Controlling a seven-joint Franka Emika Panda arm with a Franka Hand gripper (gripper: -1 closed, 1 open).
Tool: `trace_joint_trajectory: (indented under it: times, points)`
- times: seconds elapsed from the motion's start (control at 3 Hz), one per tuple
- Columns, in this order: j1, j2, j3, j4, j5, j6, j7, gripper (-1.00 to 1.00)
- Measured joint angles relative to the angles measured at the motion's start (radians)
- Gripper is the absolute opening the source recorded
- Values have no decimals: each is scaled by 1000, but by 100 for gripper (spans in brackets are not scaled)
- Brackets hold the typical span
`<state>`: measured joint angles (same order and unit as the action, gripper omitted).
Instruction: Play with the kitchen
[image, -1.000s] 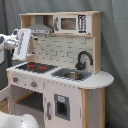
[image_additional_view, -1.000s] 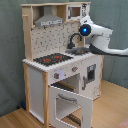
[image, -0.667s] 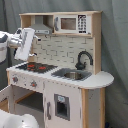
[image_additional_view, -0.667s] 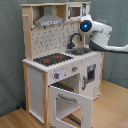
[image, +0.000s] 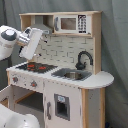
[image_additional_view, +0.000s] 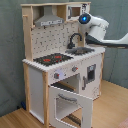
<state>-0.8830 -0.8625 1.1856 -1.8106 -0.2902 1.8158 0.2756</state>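
Note:
The kitchen (image: 65, 80) (image_additional_view: 60, 60) stands upright, white panels and pale wood, in both exterior views. On its counter are the black-red hob (image: 35, 66) (image_additional_view: 52, 59), the grey sink (image: 72, 75) (image_additional_view: 82, 50) and the black faucet (image: 83, 59) (image_additional_view: 75, 39). The oven door (image_additional_view: 70, 102) stands open, swung out sideways. My gripper (image: 28, 52) hovers in front of the range hood (image: 42, 27) (image_additional_view: 50, 20), touching nothing that I can see. In the second exterior view my wrist (image_additional_view: 85, 19), with its blue ring, sits high above the sink.
A toy microwave (image: 70, 23) fills the right half of the top shelf. The tile-patterned back (image_additional_view: 52, 37) rises behind the hob. My arm's long link (image_additional_view: 117, 42) reaches in from the second exterior view's right. Grey curtain (image: 117, 50) hangs behind, and the wooden floor (image_additional_view: 112, 110) lies below.
The arm has come down a little and the hand has shifted slightly toward the kitchen's middle. The kitchen itself is unchanged.

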Motion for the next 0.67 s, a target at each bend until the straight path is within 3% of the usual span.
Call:
trace_joint_trajectory:
  times: [0.67]
  points:
    - [-83,98,24,10,187,54,55,100]
